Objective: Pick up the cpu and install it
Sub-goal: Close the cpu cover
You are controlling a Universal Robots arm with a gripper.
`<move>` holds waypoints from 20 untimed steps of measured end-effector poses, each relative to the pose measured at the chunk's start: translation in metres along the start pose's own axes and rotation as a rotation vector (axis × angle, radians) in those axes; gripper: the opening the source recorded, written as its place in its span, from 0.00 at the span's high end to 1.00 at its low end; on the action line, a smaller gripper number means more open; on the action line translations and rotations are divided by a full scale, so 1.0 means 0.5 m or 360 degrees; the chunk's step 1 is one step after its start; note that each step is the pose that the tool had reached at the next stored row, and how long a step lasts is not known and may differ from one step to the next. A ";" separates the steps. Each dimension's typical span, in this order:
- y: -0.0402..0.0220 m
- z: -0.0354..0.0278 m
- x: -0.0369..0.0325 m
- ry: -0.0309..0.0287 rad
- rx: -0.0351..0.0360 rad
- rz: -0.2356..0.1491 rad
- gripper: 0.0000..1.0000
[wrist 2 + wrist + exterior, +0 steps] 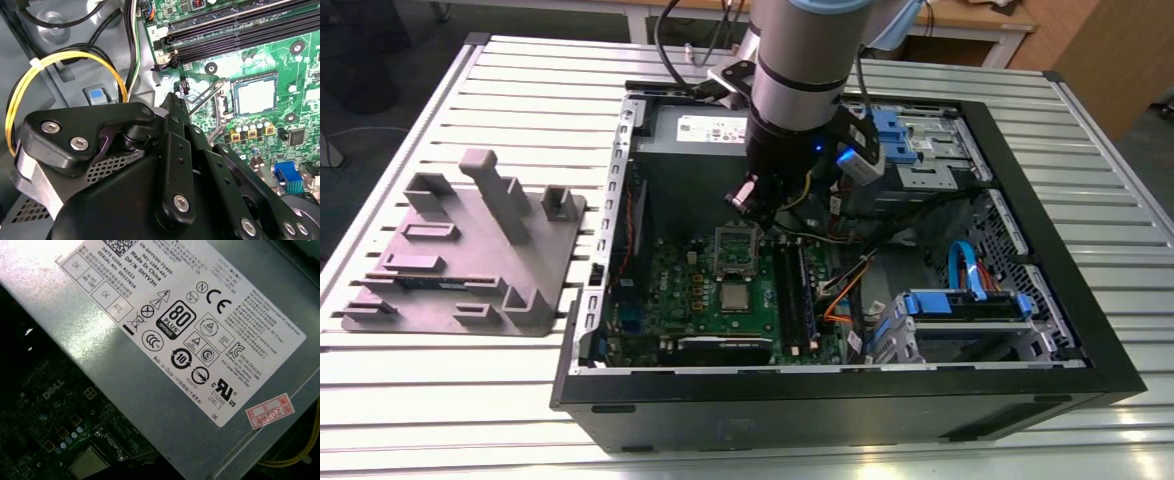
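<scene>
Exterior view: the small flat square cpu with a silver-grey metal top [736,297] is seen lying in the socket of the green motherboard [674,272], inside the open black computer case [854,398]. The black gripper [759,202] is held near it, not touching, and nothing is seen to be carried. The gripper is closed. The chip is judged light, stiff, slick on top and fragile underneath. It is best taken by two opposite thin edges and kept level.
</scene>
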State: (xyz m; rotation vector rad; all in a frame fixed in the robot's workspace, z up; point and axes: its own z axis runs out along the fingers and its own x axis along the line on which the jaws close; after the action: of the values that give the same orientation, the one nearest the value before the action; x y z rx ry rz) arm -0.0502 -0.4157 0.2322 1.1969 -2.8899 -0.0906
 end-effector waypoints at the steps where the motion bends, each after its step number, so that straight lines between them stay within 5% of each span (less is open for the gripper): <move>1: 0.000 -0.001 0.000 0.00004 0.0000 -0.0010 0.90; 20: 0.004 -0.015 0.003 0.00091 -0.0001 -0.0168 0.90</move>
State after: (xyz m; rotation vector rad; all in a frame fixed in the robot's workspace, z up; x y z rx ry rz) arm -0.0526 -0.4158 0.2399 1.3469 -2.8204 -0.0892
